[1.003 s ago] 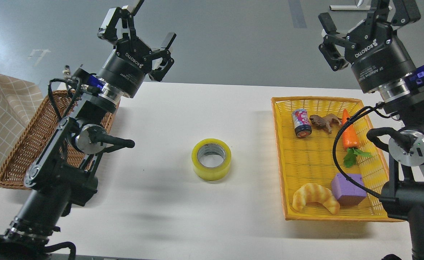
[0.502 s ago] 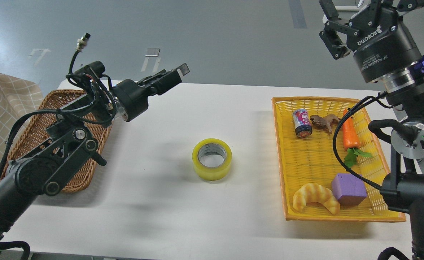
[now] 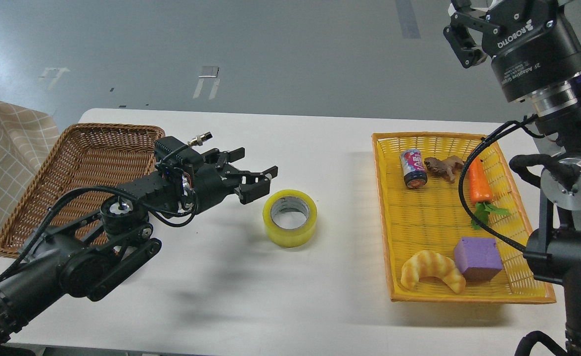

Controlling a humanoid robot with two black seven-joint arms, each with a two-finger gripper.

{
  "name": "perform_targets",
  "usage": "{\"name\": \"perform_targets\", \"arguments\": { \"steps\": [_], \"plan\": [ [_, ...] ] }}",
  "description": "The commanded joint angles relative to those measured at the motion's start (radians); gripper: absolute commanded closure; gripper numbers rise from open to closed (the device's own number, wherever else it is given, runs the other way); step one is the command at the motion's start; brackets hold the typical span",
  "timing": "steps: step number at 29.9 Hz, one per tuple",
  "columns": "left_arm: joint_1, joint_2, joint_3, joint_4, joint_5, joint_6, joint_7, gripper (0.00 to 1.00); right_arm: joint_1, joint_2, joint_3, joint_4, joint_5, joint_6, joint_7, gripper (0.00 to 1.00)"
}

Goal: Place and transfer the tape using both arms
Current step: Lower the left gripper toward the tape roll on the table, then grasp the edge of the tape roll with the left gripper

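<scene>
The tape [image 3: 290,218], a yellow roll with a grey-white core, lies flat on the white table [image 3: 320,148] near its middle. My left gripper [image 3: 259,173] is low over the table just left of the tape, pointing at it, open and empty, its fingertips a little short of the roll. My right gripper [image 3: 498,11] is raised high at the top right, above the far end of the yellow tray. Its fingertips are cut off by the top edge, and the finger link that shows is splayed outward, so it looks open and empty.
A brown wicker basket [image 3: 80,163] stands at the table's left, behind my left arm. A yellow tray [image 3: 382,207] at the right holds a can [image 3: 413,168], a toy animal [image 3: 443,167], a carrot [image 3: 478,184], a purple block [image 3: 478,258] and a croissant [image 3: 431,270].
My left arm has swung down from high over the basket to table level and reached right, up to the tape. My right gripper has risen slightly. The tape has not moved.
</scene>
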Motion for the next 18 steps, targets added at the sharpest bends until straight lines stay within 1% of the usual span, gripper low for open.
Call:
{"name": "perform_targets", "arguments": {
  "steps": [1, 7, 16, 18],
  "plan": [
    [-0.005, 0.0, 0.031, 0.019, 0.0, 0.0, 0.008, 0.02, 0.001, 0.0, 0.002, 0.0, 0.0, 0.0, 0.0, 0.0],
    [-0.009, -0.017, 0.071, 0.077, 0.0, 0.002, 0.008, 0.02, 0.0, 0.0, 0.005, 0.008, 0.0, 0.0, 0.0, 0.0],
    [-0.009, -0.057, 0.086, 0.078, 0.0, 0.002, 0.007, 0.02, -0.002, 0.0, 0.008, 0.006, 0.0, -0.003, 0.0, 0.0],
    [-0.026, -0.06, 0.101, 0.079, 0.0, 0.002, 0.005, 0.02, -0.005, 0.0, 0.012, 0.006, 0.0, -0.003, 0.0, 0.0]
  ]
}}
